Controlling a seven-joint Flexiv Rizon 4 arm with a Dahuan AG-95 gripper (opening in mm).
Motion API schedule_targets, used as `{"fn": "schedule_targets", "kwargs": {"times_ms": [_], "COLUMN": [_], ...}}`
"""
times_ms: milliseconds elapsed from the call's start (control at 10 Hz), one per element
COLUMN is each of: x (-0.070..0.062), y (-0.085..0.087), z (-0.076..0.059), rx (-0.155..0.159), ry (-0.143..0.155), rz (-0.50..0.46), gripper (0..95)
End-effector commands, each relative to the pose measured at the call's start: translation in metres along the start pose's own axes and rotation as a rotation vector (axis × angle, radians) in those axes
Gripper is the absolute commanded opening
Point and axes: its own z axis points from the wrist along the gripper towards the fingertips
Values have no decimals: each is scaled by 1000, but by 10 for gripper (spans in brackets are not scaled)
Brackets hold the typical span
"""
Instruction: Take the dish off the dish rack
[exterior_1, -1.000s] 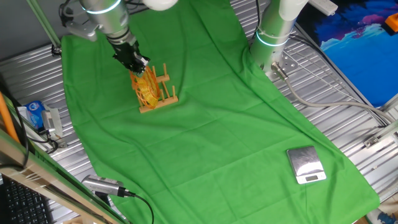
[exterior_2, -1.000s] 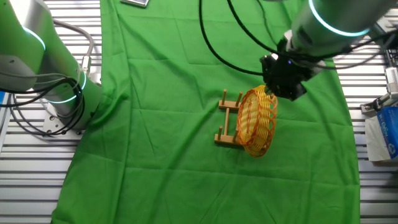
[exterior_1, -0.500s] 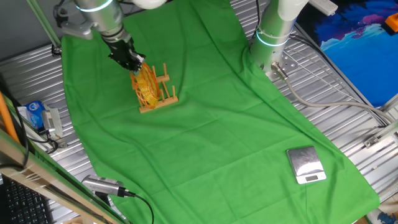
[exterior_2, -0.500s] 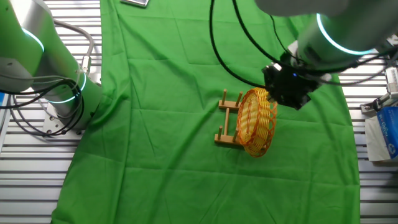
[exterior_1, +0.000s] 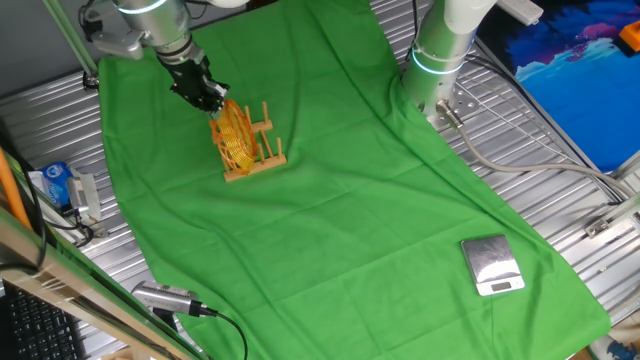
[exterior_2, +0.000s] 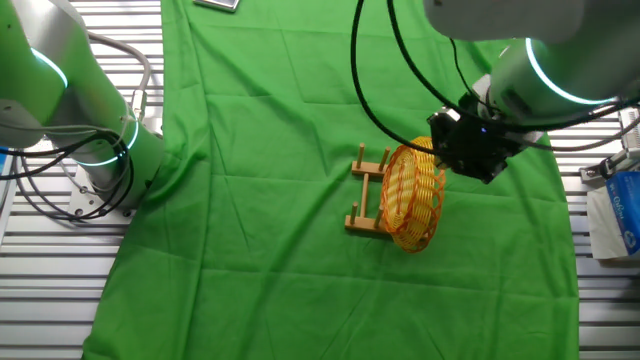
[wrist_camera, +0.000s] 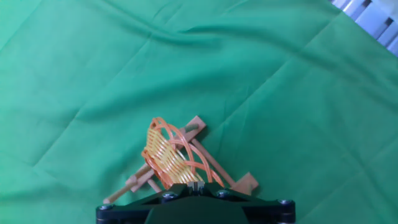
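Wooden dish rack (exterior_2: 366, 196) holds the dish (exterior_2: 412, 196) upright among its pegs. The gripper (exterior_2: 462, 168) sits at the dish's rim; whether it grips is unclear.

1 dish (exterior_2: 411, 195), 1 dish rack (exterior_2: 367, 196), 1 scale (exterior_1: 492, 265), 1 green cloth (exterior_1: 340, 200); approx. 2 robot arms, partly cropped.

The arm reaches down, its tool (exterior_2: 452, 160) angled, jaws hidden.
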Motion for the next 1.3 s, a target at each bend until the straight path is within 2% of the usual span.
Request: {"fn": "schedule_targets", "kwargs": {"times_ms": [100, 600, 1000, 1100, 1300], "x": [-1, -5, -5, -5, -4], "y": [-8, -23, -25, -25, -25], "z": [-2, -6, -4, -4, -4], "rx": [-15, -38, -40, -40, -44], "ry": [12, 33, 32, 32, 30], "rz": [-23, -70, -86, -86, -94], "gripper": [0, 0, 0, 190, 190]}}
